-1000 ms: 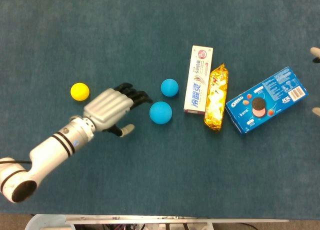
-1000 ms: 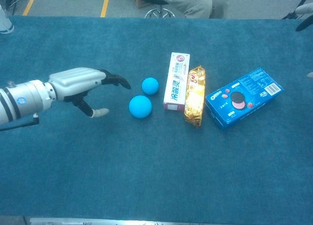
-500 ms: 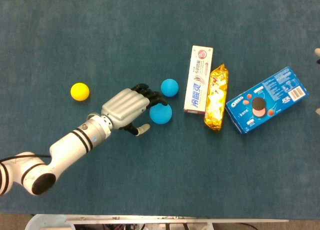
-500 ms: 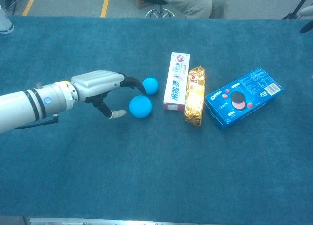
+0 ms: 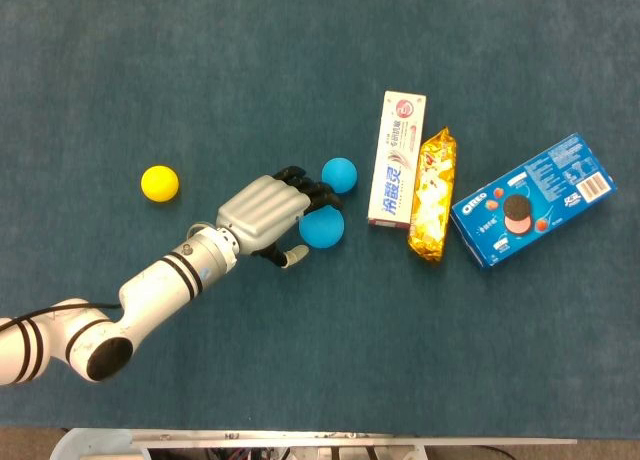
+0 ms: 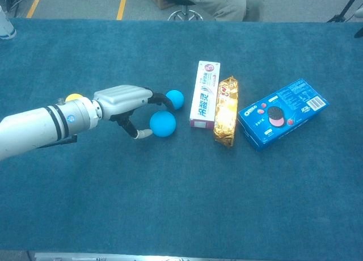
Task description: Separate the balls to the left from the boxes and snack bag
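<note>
left hand: the left hand is reaching in over the bigger blue ball, fingers draped above it and thumb poking out on the near side. Looks like it's touching or about to, but fingers are apart and nothing is actually being held yet.

bigger blue ball: sitting on the blue table just right of the palm, so my guess is it's the one being lined up for a grab or a sweep left.

smaller blue ball: the smaller blue ball is sitting just beyond it on the far side, right beside the toothpaste box. Probably being left for later since it's tucked in closer.

yellow ball: the yellow ball is already sitting well off to the left, apart from everything, so that one looks sorted.

stuff staying put: toothpaste box, snack bag touching its right side, and the Oreo box furthest right.

right hand: just barely showing at the top right edge of the chest view.

risk: I'm thinking a sloppy close could nudge the ball rightward into the box.
</note>
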Robot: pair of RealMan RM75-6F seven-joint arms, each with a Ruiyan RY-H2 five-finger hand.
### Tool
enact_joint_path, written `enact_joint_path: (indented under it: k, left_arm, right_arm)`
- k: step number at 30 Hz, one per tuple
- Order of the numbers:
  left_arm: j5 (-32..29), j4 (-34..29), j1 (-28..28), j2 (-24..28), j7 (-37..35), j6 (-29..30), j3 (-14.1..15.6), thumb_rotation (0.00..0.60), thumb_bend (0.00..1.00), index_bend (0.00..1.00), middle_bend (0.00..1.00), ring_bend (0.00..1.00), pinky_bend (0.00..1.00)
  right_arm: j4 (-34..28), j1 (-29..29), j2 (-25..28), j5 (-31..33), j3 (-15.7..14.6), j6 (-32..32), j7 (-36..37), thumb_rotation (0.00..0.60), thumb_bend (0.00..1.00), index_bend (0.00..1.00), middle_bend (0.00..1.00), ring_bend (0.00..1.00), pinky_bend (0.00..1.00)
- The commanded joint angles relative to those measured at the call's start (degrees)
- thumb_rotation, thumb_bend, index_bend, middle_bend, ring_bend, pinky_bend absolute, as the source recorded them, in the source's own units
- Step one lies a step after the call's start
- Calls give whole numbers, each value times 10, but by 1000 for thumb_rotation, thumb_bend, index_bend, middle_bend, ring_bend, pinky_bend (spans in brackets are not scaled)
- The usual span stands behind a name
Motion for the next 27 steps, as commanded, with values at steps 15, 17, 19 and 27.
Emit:
enact_joint_path:
  k: [15, 17, 19, 27]
  left_arm:
    - [1, 21, -3, -25, 3, 8, 4, 600, 369, 226, 236, 182, 92]
    - [2, 24, -4, -31, 2, 9, 4, 600, 370, 229, 249, 187, 92]
    - [0, 27, -4, -35, 0, 8, 4, 600, 369, 231, 254, 189, 92]
    - [1, 38, -4, -46, -3, 14, 3, 600, 369, 248, 306, 201, 92]
  right_arm:
    - [3, -1, 0, 5, 1, -1, 1, 600, 0, 16, 232, 138, 265]
    - [3, -2, 0, 6, 1, -1, 1, 600, 0, 17, 232, 138, 265]
    - [3, -2, 0, 5, 1, -1, 1, 600, 0, 17, 232, 138, 265]
    - [5, -4, 2, 8, 1, 0, 3, 600, 0, 17, 232, 138, 265]
